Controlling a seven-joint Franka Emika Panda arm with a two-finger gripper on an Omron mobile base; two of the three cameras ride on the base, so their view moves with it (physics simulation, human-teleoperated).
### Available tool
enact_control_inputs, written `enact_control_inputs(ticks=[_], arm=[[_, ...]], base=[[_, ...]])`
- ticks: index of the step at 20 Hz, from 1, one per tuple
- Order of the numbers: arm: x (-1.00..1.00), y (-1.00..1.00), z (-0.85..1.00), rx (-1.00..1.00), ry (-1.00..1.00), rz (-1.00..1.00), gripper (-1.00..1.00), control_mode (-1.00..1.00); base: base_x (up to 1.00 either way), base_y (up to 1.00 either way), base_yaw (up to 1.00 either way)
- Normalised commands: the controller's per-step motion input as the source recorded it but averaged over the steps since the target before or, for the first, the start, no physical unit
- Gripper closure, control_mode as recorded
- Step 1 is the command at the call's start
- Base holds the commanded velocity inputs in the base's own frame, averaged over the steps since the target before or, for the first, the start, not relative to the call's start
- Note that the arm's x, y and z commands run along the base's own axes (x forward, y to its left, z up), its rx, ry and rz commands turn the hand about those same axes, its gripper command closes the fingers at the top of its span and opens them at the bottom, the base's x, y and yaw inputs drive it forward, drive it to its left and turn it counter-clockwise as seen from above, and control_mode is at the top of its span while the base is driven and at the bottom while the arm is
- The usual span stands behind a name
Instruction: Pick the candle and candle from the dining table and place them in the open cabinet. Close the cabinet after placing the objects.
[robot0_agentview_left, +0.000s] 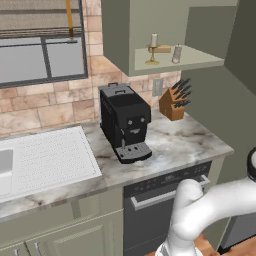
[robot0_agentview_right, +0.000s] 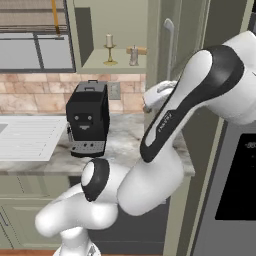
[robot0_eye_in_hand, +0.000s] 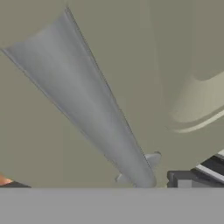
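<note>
Cabinet (robot0_agentview_left: 165, 59), sage-green, matte, door swung open: on its inner shelf, cream candle (robot0_agentview_left: 153, 40) on a slim gold stemmed holder; beside it, stubby pale-grey candle (robot0_agentview_left: 177, 53) and a partly hidden wooden item. Silver bar handle (robot0_eye_in_hand: 83, 103), smooth, rounded (close before the hand camera). Gripper: jaws spread, holding nothing.

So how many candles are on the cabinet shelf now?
2: the cream candle on its gold holder stands at the shelf's left; the small grey candle stands to its right. More could be hidden behind the cabinet wall.
</note>
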Motion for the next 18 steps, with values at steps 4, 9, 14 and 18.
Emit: enact_control_inputs(ticks=[4,9,14,18], arm=[[0.5,0.69,-0.03,0.03,-0.02,-0.39,-1.0,-1.0],[0.39,0.53,-0.19,0.12,-0.16,-0.47,-1.0,-1.0],[0.48,0.48,-0.4,0.2,-0.32,-0.52,-1.0,-1.0],[0.82,0.41,-0.59,0.3,-0.4,-0.55,-1.0,-1.0]], base=[[0.0,0.0,0.0],[0.0,0.0,0.0],[0.0,0.0,0.0],[0.0,0.0,0.0]])
